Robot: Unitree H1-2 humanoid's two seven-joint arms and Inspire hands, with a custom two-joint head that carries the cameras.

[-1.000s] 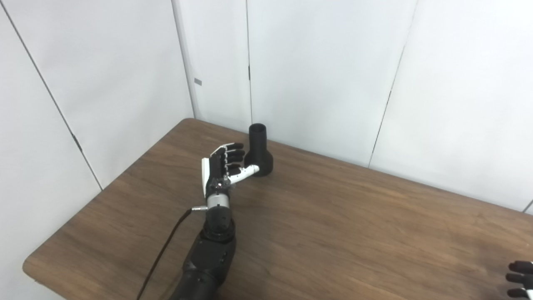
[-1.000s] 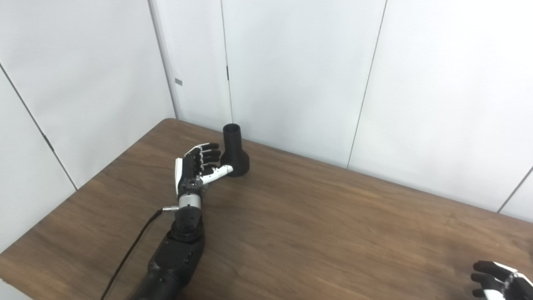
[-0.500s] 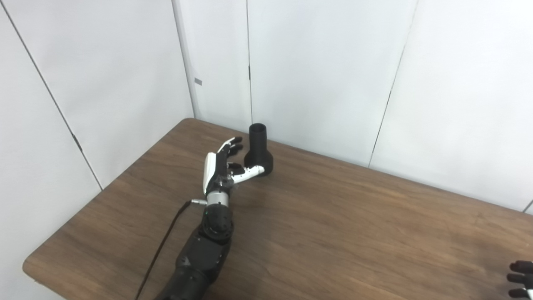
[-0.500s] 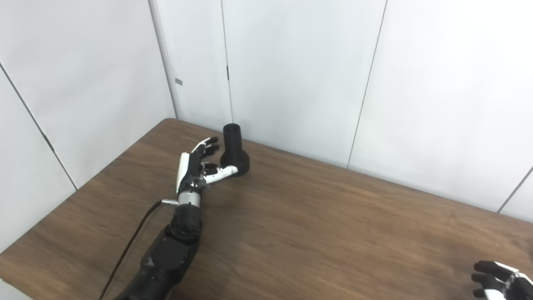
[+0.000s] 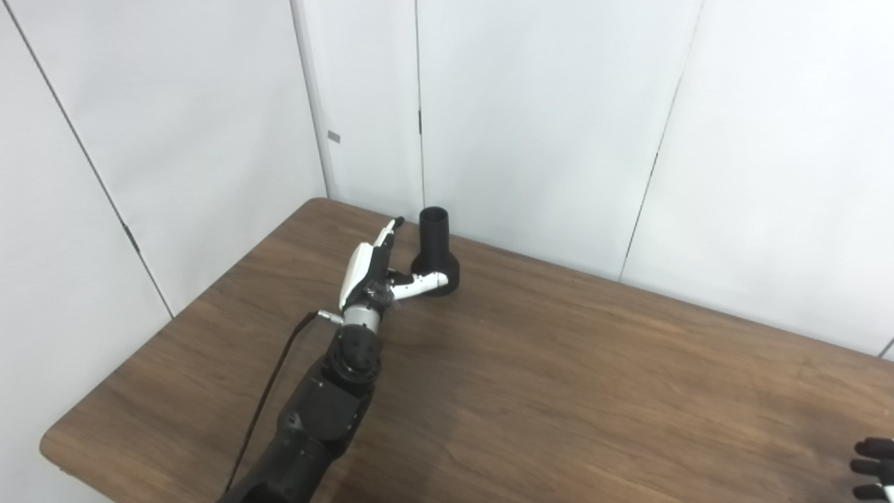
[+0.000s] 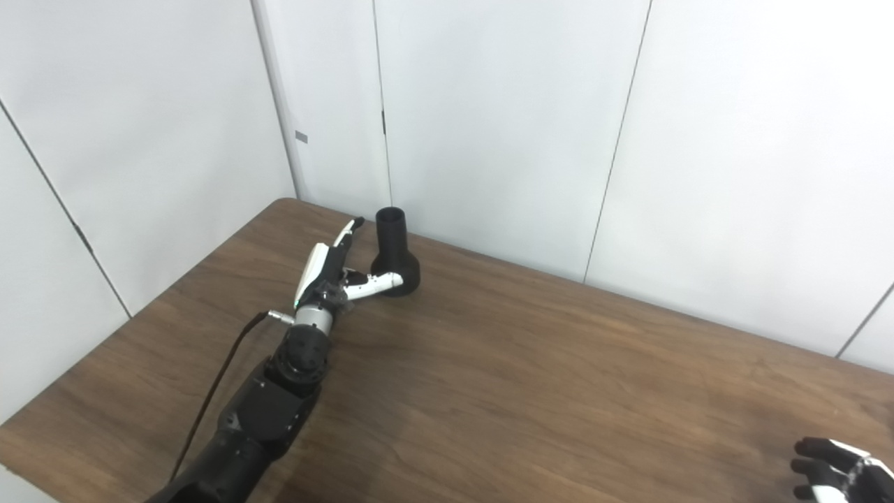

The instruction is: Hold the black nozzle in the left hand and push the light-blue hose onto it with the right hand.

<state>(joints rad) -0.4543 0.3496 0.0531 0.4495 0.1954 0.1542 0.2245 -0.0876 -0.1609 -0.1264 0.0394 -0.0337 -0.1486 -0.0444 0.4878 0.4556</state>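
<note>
White wall panels (image 5: 545,112) enclose a corner behind a brown wood-grain surface (image 5: 559,391). No light-blue hose is visible in either view.

The left arm reaches across the surface toward the far corner. The left hand (image 5: 370,269) is turned edge-on, fingers (image 5: 388,230) extended and apart, thumb (image 5: 422,281) stretched in front of the flared base of the black nozzle (image 5: 434,253). The nozzle stands upright on the surface near the wall, narrow mouth up. Thumb and base overlap in both views; actual contact cannot be confirmed. Nothing is clamped.

The right hand (image 6: 834,469) shows only at the lower right corner, well apart from the nozzle, fingers curled; whether it holds anything cannot be told.

Assessment: the step in hand is the approach to grasp the nozzle; no hold is made yet. The next move calls for the fingers to wrap the neck or base opposite the thumb and close firmly without tipping the nozzle.
</note>
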